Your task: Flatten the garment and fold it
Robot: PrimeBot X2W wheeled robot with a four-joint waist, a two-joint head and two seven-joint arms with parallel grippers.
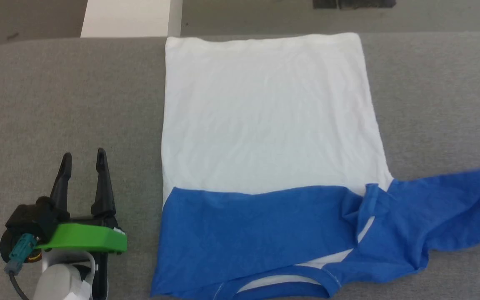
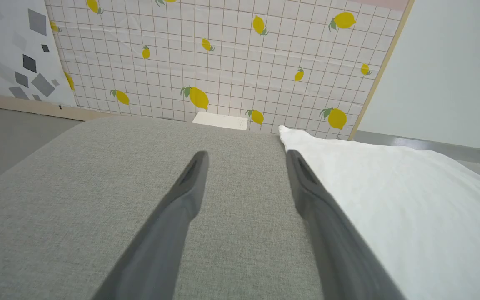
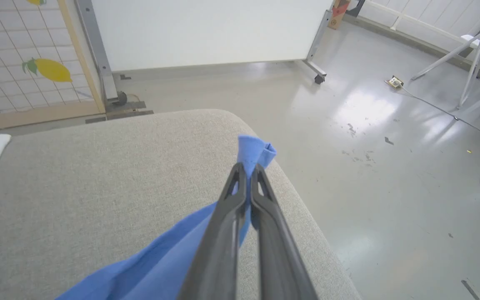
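cloth sits pinched between the clenched jaws of the right gripper (image 3: pixel 248 168): the blue cuff (image 3: pixel 253 151) of the garment's sleeve pokes out just past the fingertips, bunched and doubled on itself. the rest of that sleeve trails back under the fingers and off the bottom of the right wrist view. how much fabric lies inside the grip is hidden by the fingers. below those jaws is a rounded corner of the grey padded table (image 3: pixel 77 175). beyond them and to their right spreads a glossy floor (image 3: pixel 390 175) crossed by a thin cable (image 3: pixel 440 109), and ahead stands a white board (image 3: pixel 206 33) on castors. the garment (image 1: pixel 265 121) lies flat on the table to the right of the left gripper (image 1: pixel 83 153), whose jaws stand released and wide apart over bare table, grasping nothing. in the left wrist view the white edge runs close beside its right finger; whether they touch i cannot tell. in the head view the neckband (image 1: pixel 290 270) is cut off by the bottom edge and the stretched sleeve runs off the right edge. a broad blue band crosses the near end of the shirt; whether it is a folded-in sleeve or the shoulder panel is hard to make out. a green bracket (image 1: pixel 86 239) sits behind the left fingers, and a lemon-print panel (image 2: pixel 223 62) stands ahead of them.
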